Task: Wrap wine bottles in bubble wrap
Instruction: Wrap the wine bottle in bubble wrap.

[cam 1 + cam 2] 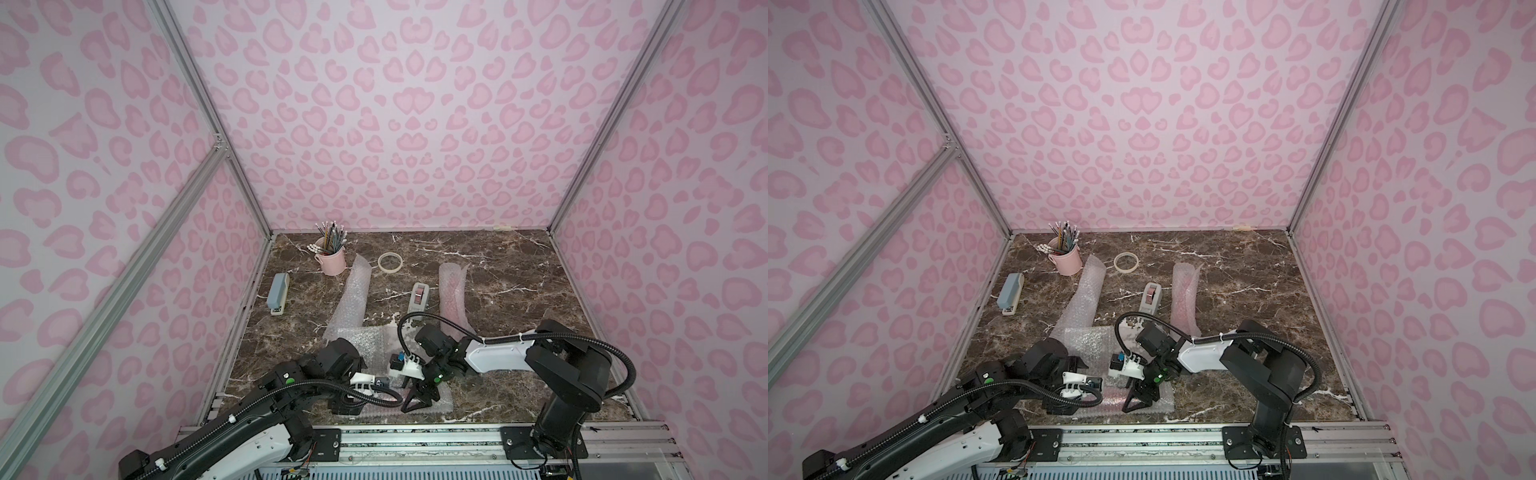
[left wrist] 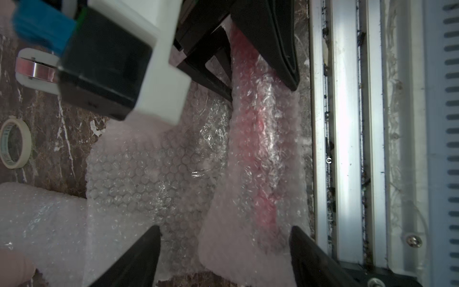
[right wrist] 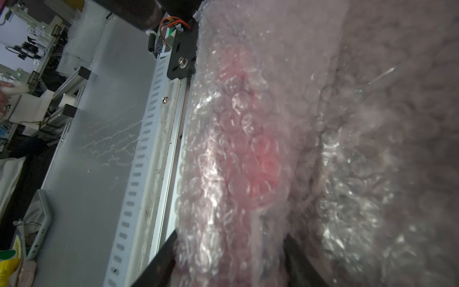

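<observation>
1. The counter (image 1: 519,270) is carrying the work at the lower centre of both top views.
2. The bubble wrap (image 2: 260,154) is lying there, rolled loosely round a pink-red wine bottle (image 2: 263,119).
3. The right end effector (image 3: 231,268) is clamping the roll; the left end effector (image 2: 223,251) is straddling it, jaws apart.
4. With no tape showing, I'm guessing the wrap is risking springing open once released.

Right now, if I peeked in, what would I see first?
The pink heart-spotted walls all around jump out first. Then the left arm and right arm meet at the near edge of the marble table, both bent over bubble wrap rolled round a pink-red bottle. At the far left stands a pink cup of pencils.
</observation>
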You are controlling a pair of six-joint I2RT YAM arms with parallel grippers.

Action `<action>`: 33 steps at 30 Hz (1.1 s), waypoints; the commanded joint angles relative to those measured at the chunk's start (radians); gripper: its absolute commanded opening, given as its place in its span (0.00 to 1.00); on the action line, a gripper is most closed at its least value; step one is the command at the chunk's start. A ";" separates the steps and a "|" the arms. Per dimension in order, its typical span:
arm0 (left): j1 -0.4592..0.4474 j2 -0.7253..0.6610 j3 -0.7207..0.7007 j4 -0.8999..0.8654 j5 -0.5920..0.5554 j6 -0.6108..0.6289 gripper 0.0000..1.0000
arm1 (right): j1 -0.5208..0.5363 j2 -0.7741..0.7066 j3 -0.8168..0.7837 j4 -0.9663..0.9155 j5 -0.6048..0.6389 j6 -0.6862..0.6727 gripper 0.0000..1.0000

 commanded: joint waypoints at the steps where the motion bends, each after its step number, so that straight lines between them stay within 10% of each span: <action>1: -0.072 0.031 -0.011 0.051 -0.090 0.018 0.84 | -0.023 0.016 -0.012 -0.012 0.025 0.075 0.49; 16: -0.288 0.358 -0.010 0.301 -0.273 -0.197 0.85 | -0.112 0.074 -0.011 0.146 -0.090 0.259 0.48; 33: -0.313 0.623 0.011 0.405 -0.361 -0.321 0.72 | -0.135 0.108 -0.032 0.217 -0.148 0.299 0.52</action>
